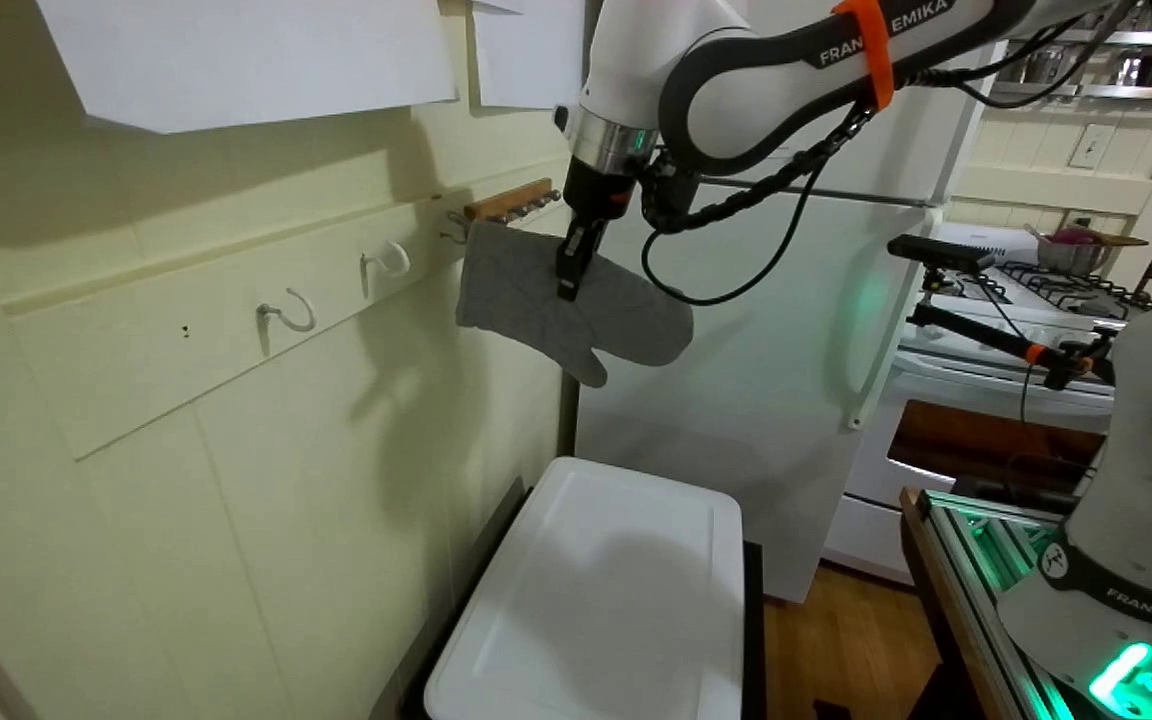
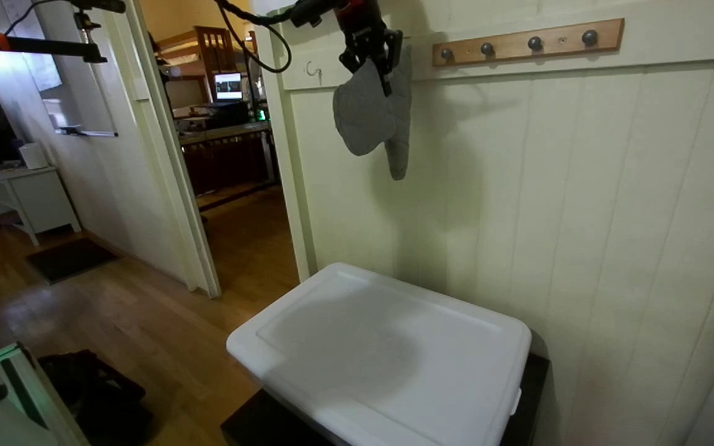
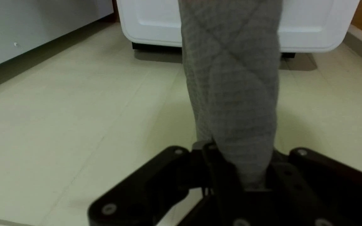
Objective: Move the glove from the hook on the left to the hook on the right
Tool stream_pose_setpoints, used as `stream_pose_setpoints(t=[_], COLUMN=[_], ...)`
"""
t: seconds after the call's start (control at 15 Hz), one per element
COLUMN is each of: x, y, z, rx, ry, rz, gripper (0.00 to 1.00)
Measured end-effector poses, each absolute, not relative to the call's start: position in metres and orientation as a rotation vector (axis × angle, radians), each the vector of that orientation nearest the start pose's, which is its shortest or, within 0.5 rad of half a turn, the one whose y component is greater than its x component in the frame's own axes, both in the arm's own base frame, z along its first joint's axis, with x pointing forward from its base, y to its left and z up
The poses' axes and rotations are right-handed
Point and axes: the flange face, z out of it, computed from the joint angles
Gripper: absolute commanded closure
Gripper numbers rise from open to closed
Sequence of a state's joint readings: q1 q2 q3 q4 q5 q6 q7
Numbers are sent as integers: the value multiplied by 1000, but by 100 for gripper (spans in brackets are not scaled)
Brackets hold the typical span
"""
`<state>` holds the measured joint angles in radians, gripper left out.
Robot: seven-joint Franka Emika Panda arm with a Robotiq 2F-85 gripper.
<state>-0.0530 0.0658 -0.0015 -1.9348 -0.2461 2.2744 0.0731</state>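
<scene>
The glove is a grey quilted oven mitt [image 1: 521,285], also in the other exterior view [image 2: 366,111] and upright in the wrist view [image 3: 234,72]. My gripper [image 1: 568,285] is shut on its middle, with cloth between the fingers [image 3: 244,152]. In an exterior view the gripper [image 2: 383,71] holds it in front of the wall. White hooks stand on the wall board, a lower-left one [image 1: 291,312] and one farther along [image 1: 388,262]. A dark hook [image 1: 454,228] is at the cuff's upper corner; whether they touch I cannot tell. A pale hook [image 2: 312,69] shows left of the mitt.
A wooden peg rack [image 2: 529,43] with dark knobs is on the wall, also behind the mitt in an exterior view [image 1: 511,200]. A white lidded bin [image 1: 626,560] stands below. A white fridge [image 1: 716,400] is beside it. Papers [image 1: 266,60] hang above the hooks.
</scene>
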Motion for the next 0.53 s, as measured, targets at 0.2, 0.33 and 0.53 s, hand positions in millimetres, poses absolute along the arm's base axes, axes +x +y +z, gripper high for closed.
stream_pose_setpoints(t=[0.2,0.33,0.53], x=[603,604,605], y=[-36,-35,-34], z=[474,471,469], rx=[-3326,-3331,-3333], ry=[-83,-124,-160], rz=[-414,-384,-371], gripper=[97,97,97])
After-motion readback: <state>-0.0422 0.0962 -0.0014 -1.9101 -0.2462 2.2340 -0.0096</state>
